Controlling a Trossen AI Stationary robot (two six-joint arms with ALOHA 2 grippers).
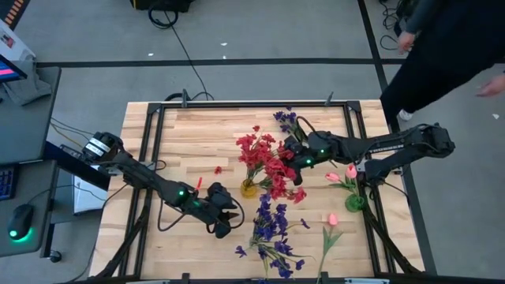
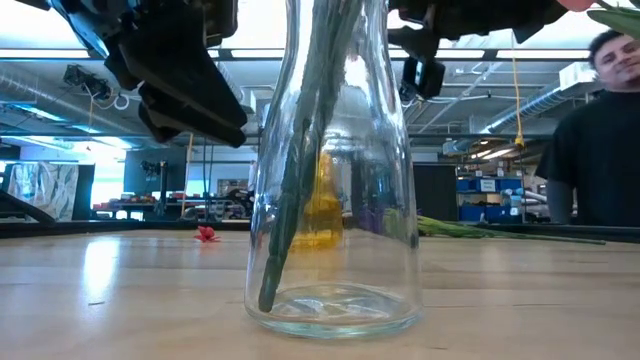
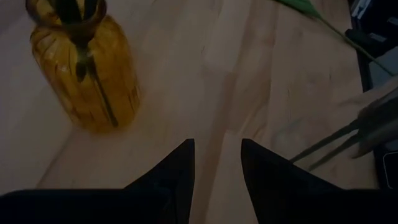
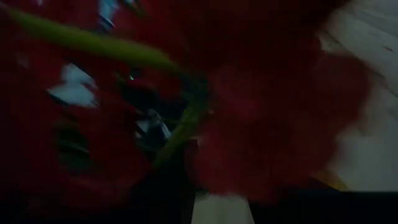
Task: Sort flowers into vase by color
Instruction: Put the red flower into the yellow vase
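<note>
Red blooms (image 1: 264,162) stand in a yellow vase (image 1: 248,188). Purple blooms (image 1: 272,222) rise from a clear glass vase (image 2: 330,200), and their green stems (image 2: 290,230) reach down to its bottom. Pink tulips (image 1: 347,175) stand in a green vase (image 1: 355,202). One pink tulip (image 1: 333,220) lies on the table near the front. A purple sprig (image 1: 286,120) lies near the far edge. My left gripper (image 3: 217,149) is open and empty, just left of the clear vase. My right gripper (image 1: 295,162) is in among the red blooms (image 4: 267,124), which fill its wrist view.
A loose red petal (image 1: 218,170) lies on the wood left of the yellow vase. More purple blooms (image 1: 278,260) spread toward the near edge. A person (image 2: 600,130) stands beyond the table's far right corner. Black frame rails (image 1: 158,150) run along the table's sides.
</note>
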